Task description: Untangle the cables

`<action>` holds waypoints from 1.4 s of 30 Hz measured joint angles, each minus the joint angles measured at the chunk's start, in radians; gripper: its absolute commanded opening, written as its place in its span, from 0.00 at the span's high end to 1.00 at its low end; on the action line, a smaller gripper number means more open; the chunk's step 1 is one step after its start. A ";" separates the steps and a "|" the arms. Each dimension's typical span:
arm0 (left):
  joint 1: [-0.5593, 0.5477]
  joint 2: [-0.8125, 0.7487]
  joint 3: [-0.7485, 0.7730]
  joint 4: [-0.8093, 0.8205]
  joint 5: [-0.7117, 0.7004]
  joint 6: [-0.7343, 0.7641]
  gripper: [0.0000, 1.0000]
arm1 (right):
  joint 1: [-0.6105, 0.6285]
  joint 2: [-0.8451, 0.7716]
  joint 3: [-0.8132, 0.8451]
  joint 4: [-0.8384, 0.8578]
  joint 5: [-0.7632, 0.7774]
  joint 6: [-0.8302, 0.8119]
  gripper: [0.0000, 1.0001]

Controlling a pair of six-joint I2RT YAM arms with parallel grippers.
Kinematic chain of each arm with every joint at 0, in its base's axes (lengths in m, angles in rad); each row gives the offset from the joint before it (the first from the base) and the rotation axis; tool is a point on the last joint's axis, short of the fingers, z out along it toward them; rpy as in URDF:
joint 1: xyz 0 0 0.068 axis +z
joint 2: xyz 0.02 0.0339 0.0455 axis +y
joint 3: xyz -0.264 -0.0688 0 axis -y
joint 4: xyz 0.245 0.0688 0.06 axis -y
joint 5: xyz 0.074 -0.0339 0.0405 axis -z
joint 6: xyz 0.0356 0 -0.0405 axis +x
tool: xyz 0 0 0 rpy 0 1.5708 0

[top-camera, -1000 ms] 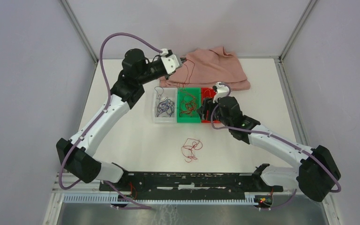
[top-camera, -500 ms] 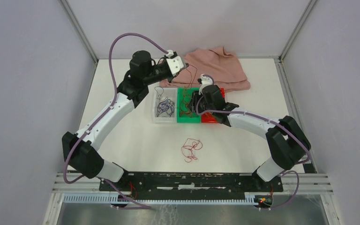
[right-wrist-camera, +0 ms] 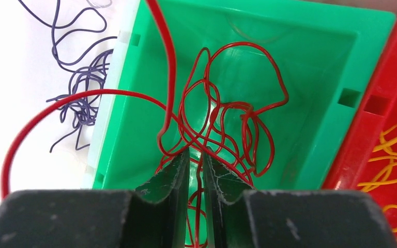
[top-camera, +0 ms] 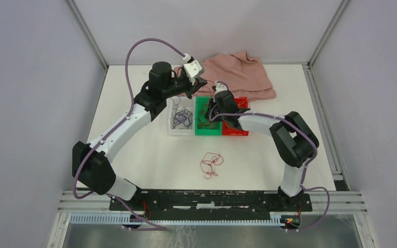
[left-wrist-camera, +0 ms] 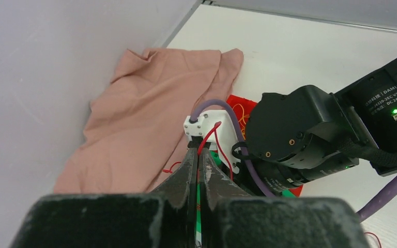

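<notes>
Right wrist view: the right tool (right-wrist-camera: 196, 155) has its jaws drawn to a narrow slit astride strands of the red cable (right-wrist-camera: 222, 119) — whether they bite yet I cannot tell — with the tangle dead ahead in the green bin (right-wrist-camera: 310, 77). One strand climbs leftward to the left tool (left-wrist-camera: 198, 153), pinched shut on it. A second ago the right tool hung wider over the red bin (right-wrist-camera: 387, 67).

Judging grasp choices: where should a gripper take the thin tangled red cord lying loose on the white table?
Probably the thin tangled red cord by its far loop, from straight above: it lies flat, that loop clear of the knotted middle.
</notes>
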 measured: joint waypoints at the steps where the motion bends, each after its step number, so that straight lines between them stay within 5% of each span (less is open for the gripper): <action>1: 0.000 0.000 -0.008 0.000 -0.007 -0.011 0.97 | 0.001 0.007 0.003 0.002 -0.003 0.006 0.80; 4: 0.000 0.001 -0.045 0.002 -0.055 -0.039 0.97 | 0.001 0.008 0.006 -0.002 -0.027 0.024 0.75; 9: 0.000 0.039 -0.069 -0.001 -0.167 -0.037 0.97 | 0.001 -0.102 -0.043 -0.011 -0.074 0.059 0.43; 12: 0.000 0.083 -0.069 -0.008 -0.246 -0.021 0.97 | 0.001 -0.227 -0.068 -0.024 -0.080 0.068 0.35; 19: 0.000 0.148 -0.068 -0.029 -0.329 0.043 0.97 | -0.014 -0.458 -0.151 -0.029 -0.063 0.090 0.36; 29: -0.040 0.256 0.010 -0.098 -0.274 0.044 0.97 | -0.069 -0.648 -0.281 -0.134 0.051 0.113 0.39; 42: -0.122 0.241 -0.056 -0.156 -0.245 -0.231 0.97 | -0.133 -0.684 -0.345 -0.167 0.086 0.124 0.42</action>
